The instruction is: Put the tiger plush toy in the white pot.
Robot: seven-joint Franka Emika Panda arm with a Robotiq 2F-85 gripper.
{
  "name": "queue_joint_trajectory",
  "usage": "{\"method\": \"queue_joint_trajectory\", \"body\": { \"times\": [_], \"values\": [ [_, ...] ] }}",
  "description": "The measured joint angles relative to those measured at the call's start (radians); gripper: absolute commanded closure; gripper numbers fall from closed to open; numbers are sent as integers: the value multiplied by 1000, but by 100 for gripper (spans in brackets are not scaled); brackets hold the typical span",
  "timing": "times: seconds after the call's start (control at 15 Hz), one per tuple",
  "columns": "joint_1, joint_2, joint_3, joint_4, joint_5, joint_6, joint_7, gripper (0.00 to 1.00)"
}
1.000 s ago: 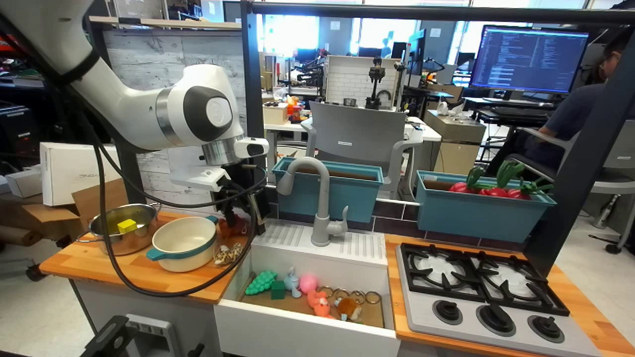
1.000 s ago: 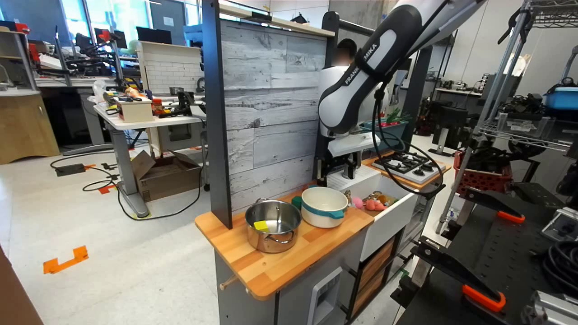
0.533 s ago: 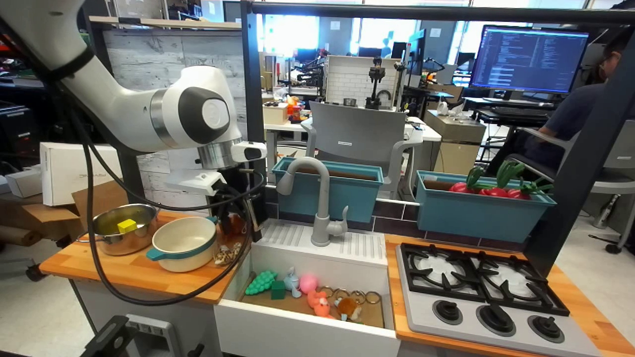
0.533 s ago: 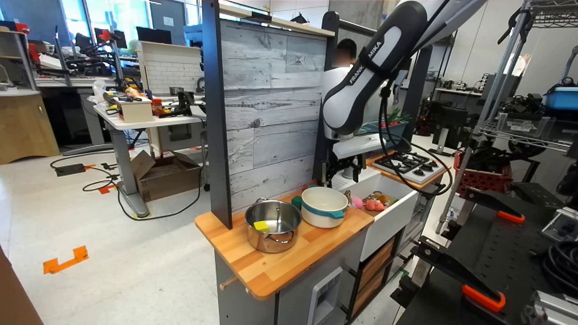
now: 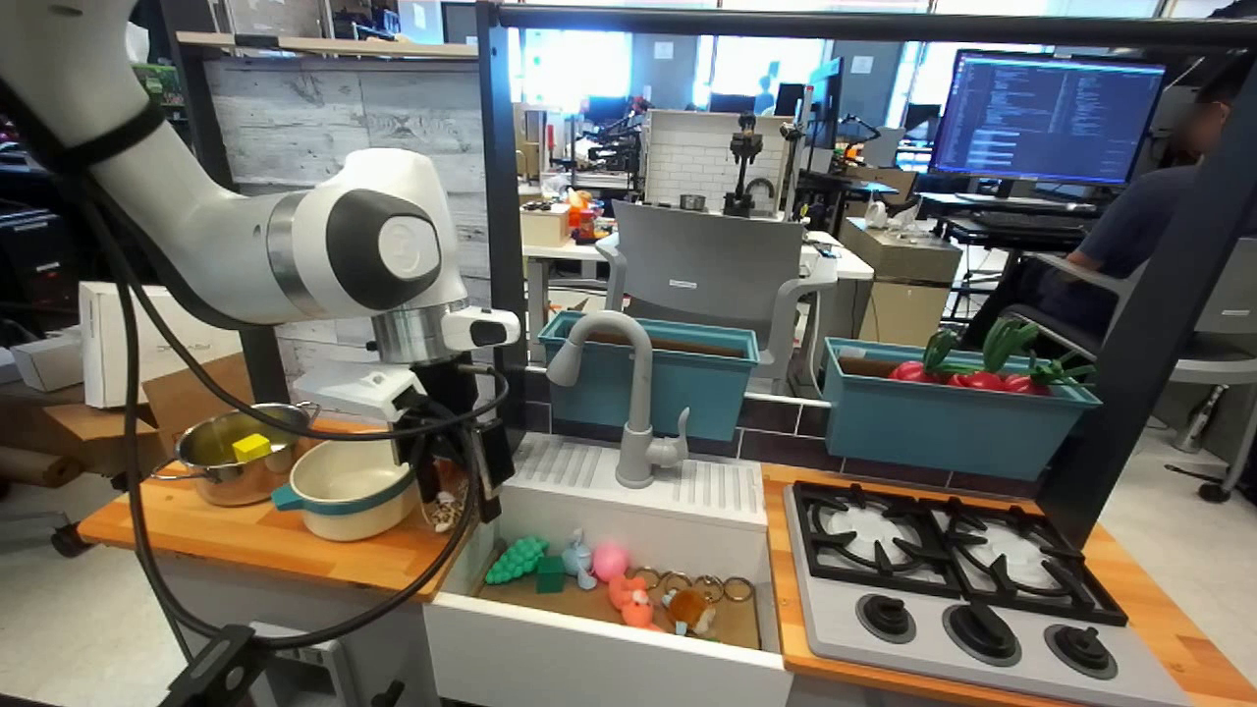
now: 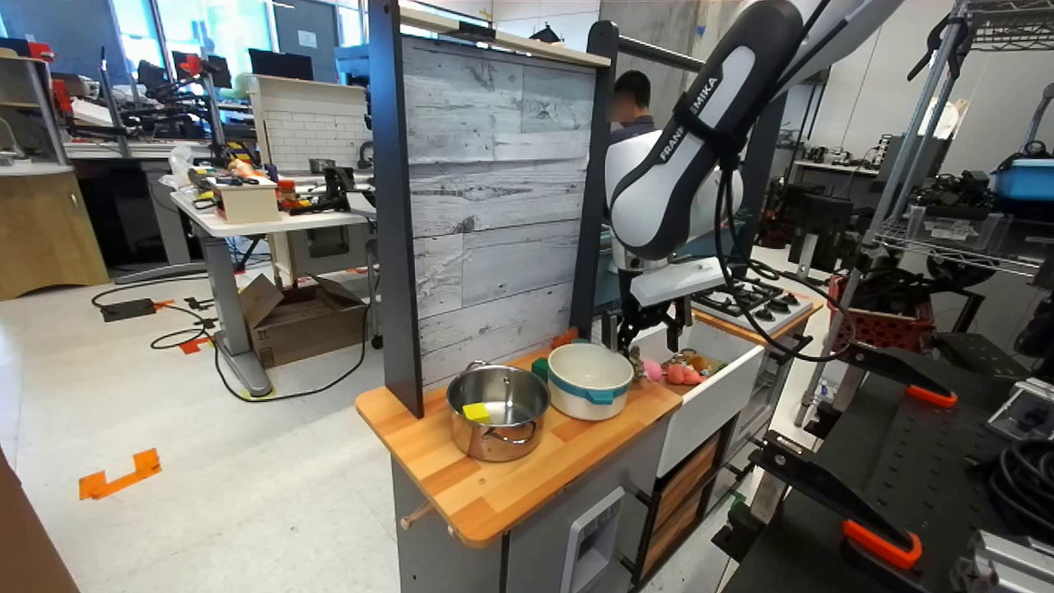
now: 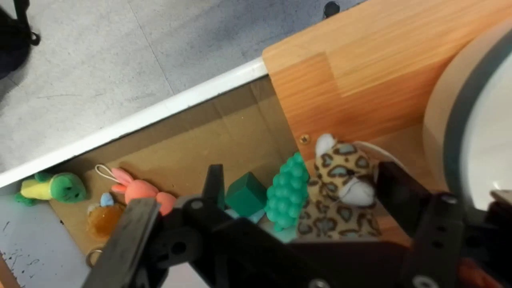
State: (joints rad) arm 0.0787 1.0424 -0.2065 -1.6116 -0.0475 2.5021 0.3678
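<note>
The tiger plush toy (image 7: 340, 176) appears to be the tan, dark-spotted big-cat toy with a white muzzle. It lies on the wooden counter at the sink's edge, partly hidden in an exterior view (image 5: 445, 513). My gripper (image 7: 301, 172) is open over it; the toy is between the fingers, nearer the pot-side finger, and not clamped. The gripper points down beside the pot in both exterior views (image 5: 459, 506) (image 6: 642, 339). The white pot (image 6: 589, 405) is cream with a teal rim and handles. It looks empty. One finger is close against its wall (image 7: 444, 108); contact cannot be told.
A steel pot (image 5: 250, 486) holding a yellow block (image 5: 251, 448) stands beside the white pot. The white sink (image 5: 599, 673) holds several toys, including an orange-brown one (image 5: 690, 609). An orange-red item (image 6: 565, 336) lies behind the white pot. A faucet (image 5: 640, 393) stands at the sink's back.
My gripper has moved down and toward the counter's front, around the spotted toy. The white pot has turned slightly and shifted away from the sink. The arm's cable hangs lower.
</note>
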Motion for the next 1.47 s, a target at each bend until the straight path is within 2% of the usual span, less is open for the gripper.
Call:
{"method": "queue_joint_trajectory", "body": {
  "times": [0.2, 0.53, 0.6, 1.07, 1.2, 1.47],
  "values": [
    [0, -3, 1, -17, 0, 11, -2, 58],
    [8, -3, 6, -20, -1, 16, -7, 95],
    [11, -3, 7, -20, -1, 22, -7, 100],
    [22, -32, 12, -43, 0, 123, -8, 100],
    [22, -87, 13, -92, 3, 187, -8, 100],
    [22, -274, 21, -264, 16, 328, -20, 100]
  ]
}}
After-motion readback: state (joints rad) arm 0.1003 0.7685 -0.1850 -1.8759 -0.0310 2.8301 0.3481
